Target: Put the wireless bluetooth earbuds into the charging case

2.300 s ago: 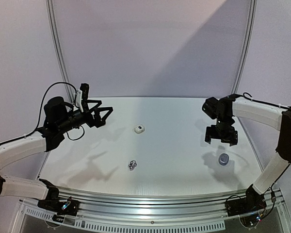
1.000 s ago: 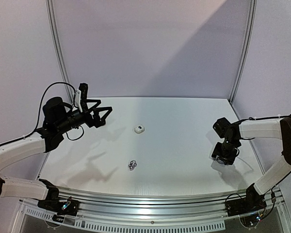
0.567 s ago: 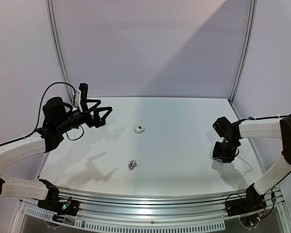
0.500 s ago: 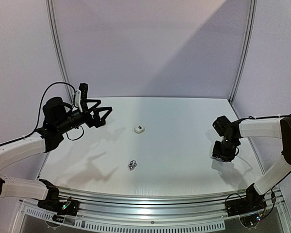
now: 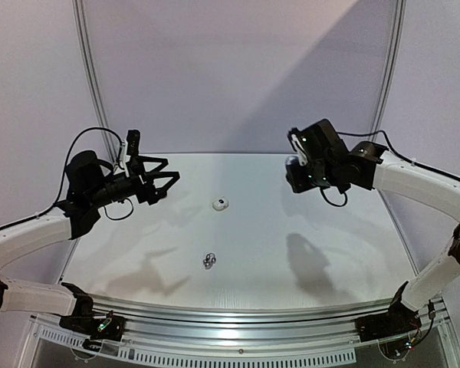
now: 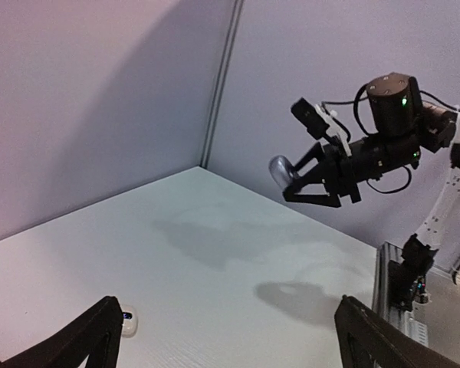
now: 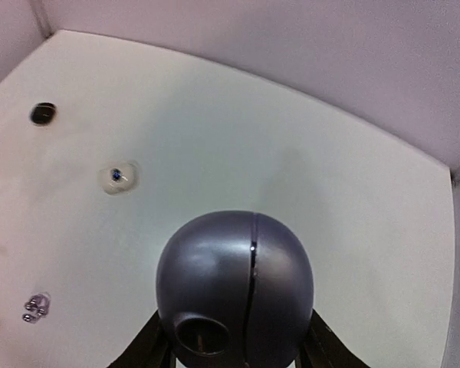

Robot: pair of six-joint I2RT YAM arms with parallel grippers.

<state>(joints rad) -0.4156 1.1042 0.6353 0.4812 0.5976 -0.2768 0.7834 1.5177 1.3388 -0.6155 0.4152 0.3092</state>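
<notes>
The right gripper (image 7: 235,341) pinches a grey, rounded charging case (image 7: 235,287) between its fingers, held well above the table (image 5: 291,230), probably so it can be carried toward the earbuds (image 5: 208,261). These lie as a silvery cluster near the front middle. The left gripper (image 5: 167,172) hovers at the far left, fingers spread wide and empty, apparently kept ready to help. A white case (image 5: 220,204) sits farther back. A small dark item (image 7: 42,113) at the far left is too small to identify. The cluster's count cannot be made out.
</notes>
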